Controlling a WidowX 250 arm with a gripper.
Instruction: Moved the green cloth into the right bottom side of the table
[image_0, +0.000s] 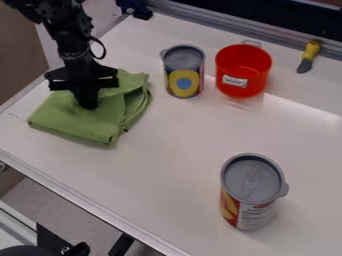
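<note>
Green cloth (63, 117), soft, folded, rumpled, on L side of table (180, 165); blk gripper (88, 104) down on it, can't tell how jaws stand. Then upright can (183, 75), yellow/blue round-patch label; round red bucket (242, 65), wht label; lidded can (250, 192) lower down, red/wht label w/ print; yellow-hndl knife (309, 55) upper R.

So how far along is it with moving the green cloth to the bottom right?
Early stage, it seems. Nothing looks done: the green cloth lies at the left of the table. The pincer is down at it, though its grip can't be judged. Left to do: carry it across and release it at the bottom right, near a lidded can.
</note>
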